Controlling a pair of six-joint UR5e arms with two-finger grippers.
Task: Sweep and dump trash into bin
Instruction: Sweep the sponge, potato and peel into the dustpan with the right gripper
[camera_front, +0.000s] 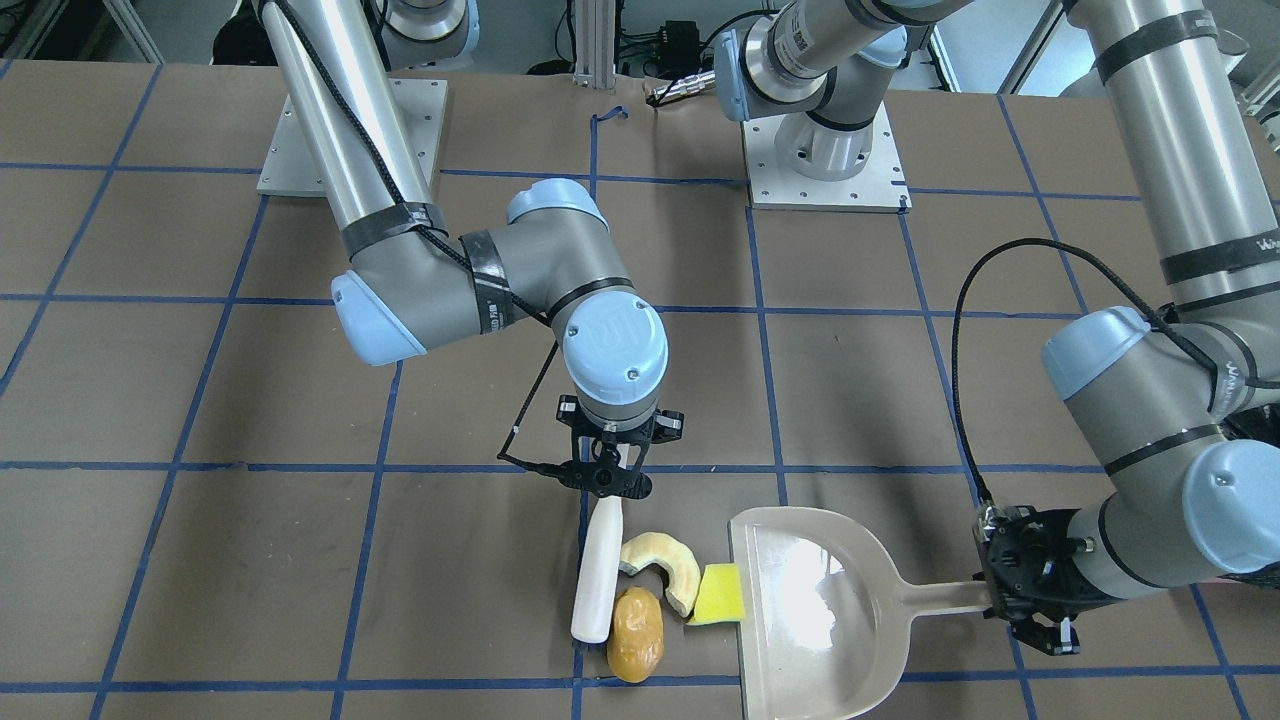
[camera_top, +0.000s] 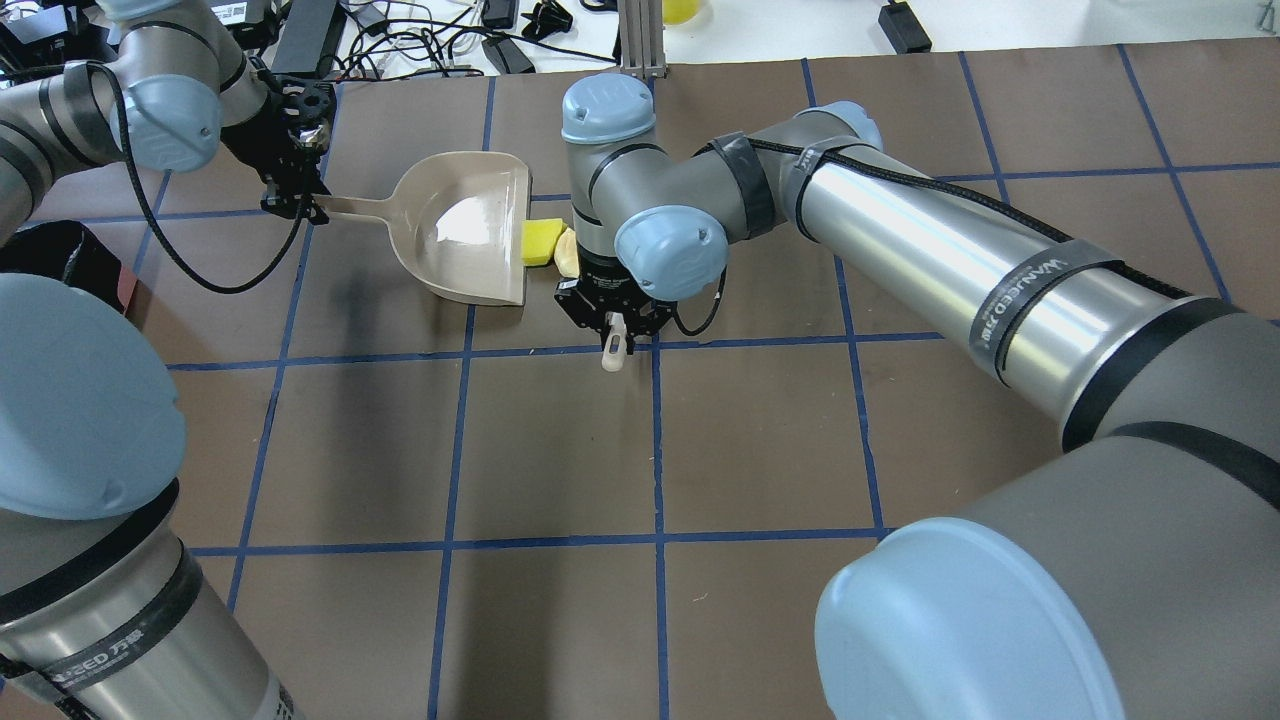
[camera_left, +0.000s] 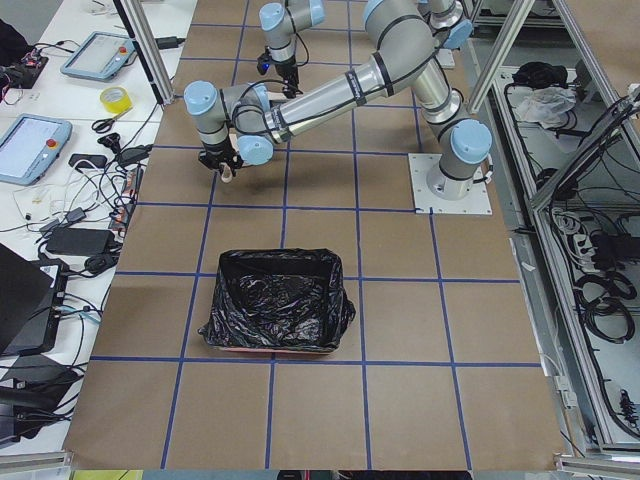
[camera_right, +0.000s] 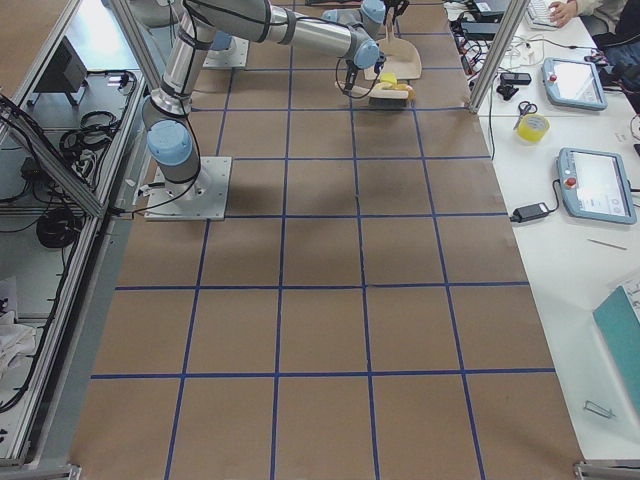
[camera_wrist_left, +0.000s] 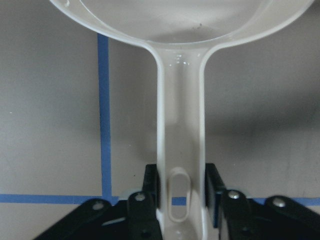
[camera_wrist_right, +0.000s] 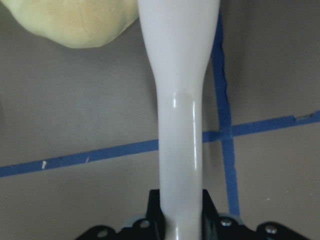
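Currently, front-facing view. Right gripper (camera_front: 608, 482) is clamped on the top of a white sweeper (camera_front: 597, 575), whose blade runs down the lower centre of frame. Left gripper (camera_front: 1005, 600) is pinched on the very end of the dustpan (camera_front: 820, 610) handle, lower right.

Trash lies between them. The yellow wedge (camera_front: 720, 593) touches the pan lip, the pale crescent (camera_front: 665, 565) is just behind it, and the brown lump (camera_front: 636, 634) is lowest, beside the sweeper's tip. The bin (camera_left: 225, 315) sits well apart, lower centre of the left-side view.

Risks for you to watch:
- The lump is rounded and level with the blade's end, so it could roll around the tip and miss the pan.
- The pan is held only at the handle end, so a firm push on the lip may swing it.
- The crescent may twist and jam against the wedge.
- The carry to the bin is long, and any tilt spills the load.
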